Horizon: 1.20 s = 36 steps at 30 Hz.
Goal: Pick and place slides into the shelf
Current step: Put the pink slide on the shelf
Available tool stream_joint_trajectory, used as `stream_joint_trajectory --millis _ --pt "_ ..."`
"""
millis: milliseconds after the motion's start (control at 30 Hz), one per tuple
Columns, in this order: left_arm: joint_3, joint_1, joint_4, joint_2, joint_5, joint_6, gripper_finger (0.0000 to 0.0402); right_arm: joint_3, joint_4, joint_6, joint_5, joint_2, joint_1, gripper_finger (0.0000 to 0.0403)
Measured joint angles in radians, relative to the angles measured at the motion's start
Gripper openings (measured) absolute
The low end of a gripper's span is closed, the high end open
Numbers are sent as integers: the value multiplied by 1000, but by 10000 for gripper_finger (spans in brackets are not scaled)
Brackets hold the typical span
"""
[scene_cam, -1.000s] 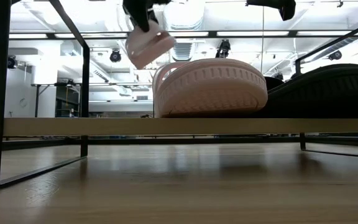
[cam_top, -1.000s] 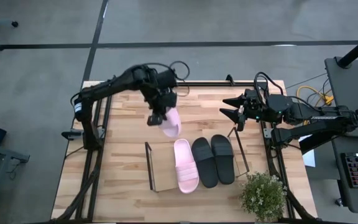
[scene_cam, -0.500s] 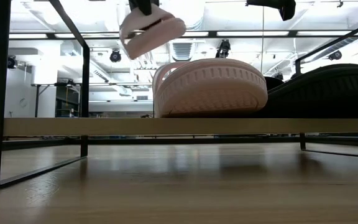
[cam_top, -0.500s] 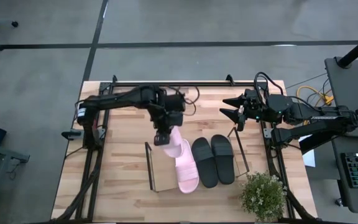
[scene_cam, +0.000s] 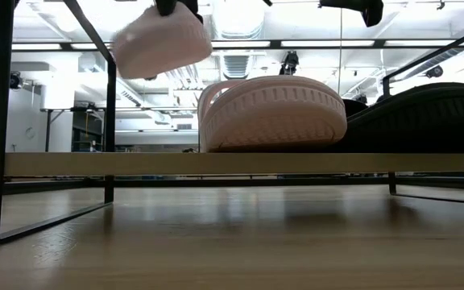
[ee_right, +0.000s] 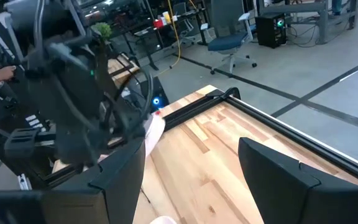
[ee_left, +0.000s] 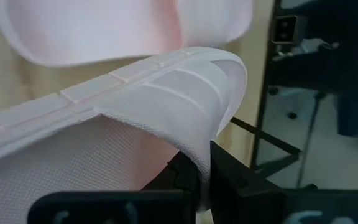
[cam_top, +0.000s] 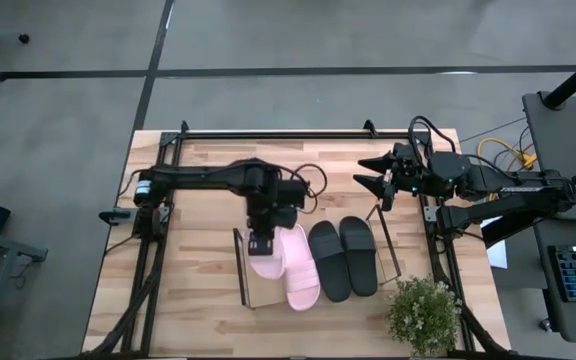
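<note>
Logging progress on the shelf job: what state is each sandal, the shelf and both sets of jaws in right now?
Held pink slide: airborne over the shelf's empty left slot, clamped.
Shelved pink slide: lying on the shelf.
Two black slides: lying on the shelf, side by side.
Shelf: three slots filled.
Left gripper: jaws shut on the slide.
Right gripper: jaws open, waiting at the table's right edge.

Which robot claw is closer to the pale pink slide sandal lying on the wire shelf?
The left one. The left gripper hangs right beside the pale pink slide sandal on the shelf, holding a second pink sandal. The right gripper waits open, back beyond the black sandals.
</note>
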Motion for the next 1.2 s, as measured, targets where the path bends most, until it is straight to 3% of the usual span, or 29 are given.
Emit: stream_joint_trajectory --millis 633,1200 --pt "0 -84 -1 160 151 -26 0 0 -7 -3 0 0 0 249" --pt "0 -93 47 220 201 -19 0 0 -28 -3 -4 -13 0 249"
